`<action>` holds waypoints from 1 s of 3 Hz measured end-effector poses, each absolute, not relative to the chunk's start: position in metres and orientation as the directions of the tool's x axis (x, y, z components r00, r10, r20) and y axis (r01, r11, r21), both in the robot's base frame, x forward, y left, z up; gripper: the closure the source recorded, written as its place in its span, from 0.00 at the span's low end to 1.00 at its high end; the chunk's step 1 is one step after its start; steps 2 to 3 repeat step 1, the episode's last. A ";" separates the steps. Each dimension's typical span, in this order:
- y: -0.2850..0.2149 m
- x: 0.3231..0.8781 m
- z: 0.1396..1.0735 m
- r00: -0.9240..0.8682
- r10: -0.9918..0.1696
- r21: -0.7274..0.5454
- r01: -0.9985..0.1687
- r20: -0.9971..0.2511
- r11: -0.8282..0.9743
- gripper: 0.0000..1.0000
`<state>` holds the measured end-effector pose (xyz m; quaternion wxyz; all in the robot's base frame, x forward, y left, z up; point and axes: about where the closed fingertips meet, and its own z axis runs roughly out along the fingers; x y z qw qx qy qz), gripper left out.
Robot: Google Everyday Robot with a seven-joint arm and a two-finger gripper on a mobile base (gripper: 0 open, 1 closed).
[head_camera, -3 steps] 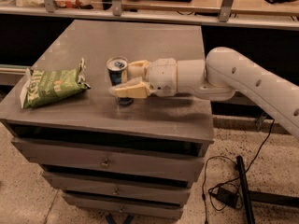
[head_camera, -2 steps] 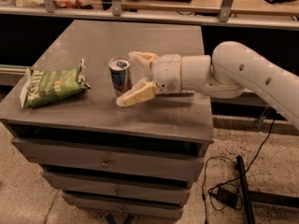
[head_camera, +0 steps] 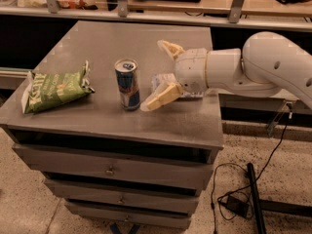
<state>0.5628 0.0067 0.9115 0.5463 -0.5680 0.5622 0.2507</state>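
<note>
On the left of the grey cabinet top (head_camera: 122, 38), near its front edge, lies one green chip bag (head_camera: 53, 87), flat, crumpled at its right end. Right of it and apart from it stands one slim drink can (head_camera: 127, 84), upright, blue and silver with red, tab end up, near the front of the surface. Just right of the can sits the gripper (head_camera: 152, 75), low over the surface, its two tan fingers (head_camera: 161, 97) spread wide apart and holding nothing; the near fingertip lies just beside the can's base, and whether it touches cannot be told, while the far finger points up and away. A white arm (head_camera: 263, 65) runs off to the right edge. Hazard, as judged: the can is tall and narrow, so a sideways brush from the near finger could topple it toward the bag or roll it off the front edge. Surface: dull grey, scuffed, over a stack of drawers (head_camera: 109, 169). Room: a railed counter (head_camera: 146, 16) behind, speckled floor (head_camera: 24, 199), and a black cable (head_camera: 229, 199) on the floor at right.
</note>
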 end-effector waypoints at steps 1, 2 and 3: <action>0.006 0.563 0.912 0.243 -0.368 -0.342 -0.911 -0.897 0.230 0.00; 0.006 0.563 0.912 0.243 -0.368 -0.342 -0.911 -0.897 0.230 0.00; 0.006 0.563 0.912 0.243 -0.368 -0.342 -0.911 -0.897 0.230 0.00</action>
